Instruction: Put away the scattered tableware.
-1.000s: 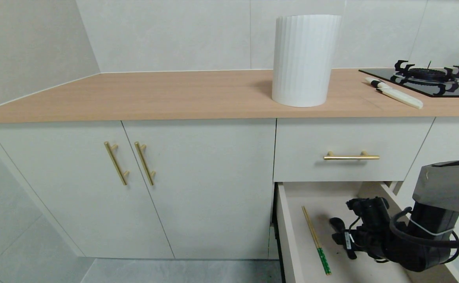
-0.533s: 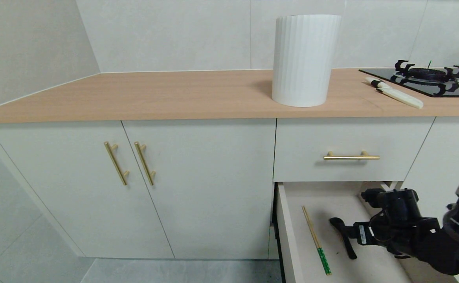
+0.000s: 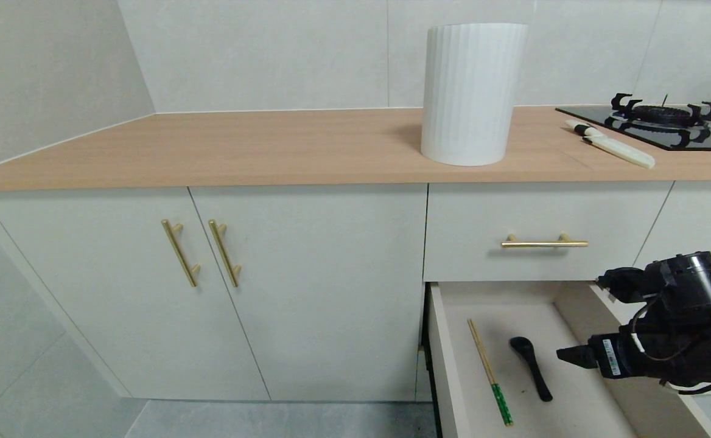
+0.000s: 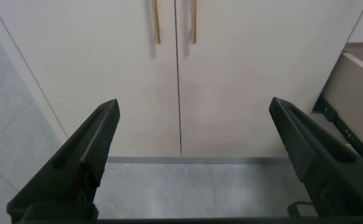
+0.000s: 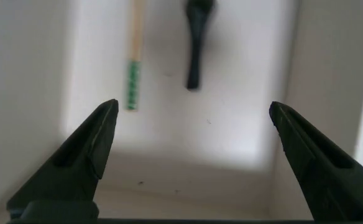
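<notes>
An open drawer (image 3: 447, 359) at the lower right holds a pair of wooden chopsticks (image 3: 489, 372) with green ends and a black spoon (image 3: 530, 366), lying side by side on its floor. My right gripper (image 3: 574, 356) hovers open above the drawer's right side, apart from the spoon. In the right wrist view the open right gripper (image 5: 192, 109) looks down on the chopsticks (image 5: 133, 56) and the spoon (image 5: 197, 43). A white knife (image 3: 612, 146) lies on the wooden counter (image 3: 270, 146). My left gripper (image 4: 194, 106) is open and empty, low before the cabinet doors.
A tall white ribbed cylinder (image 3: 473, 94) stands on the counter above the drawers. A black gas hob (image 3: 666, 121) sits at the far right. A shut drawer with a gold handle (image 3: 544, 243) is above the open one. Double cabinet doors (image 4: 178, 62) face the left gripper.
My right gripper has drawn back to the right and upward, away from the black spoon. The spoon stays lying on the drawer floor beside the chopsticks.
</notes>
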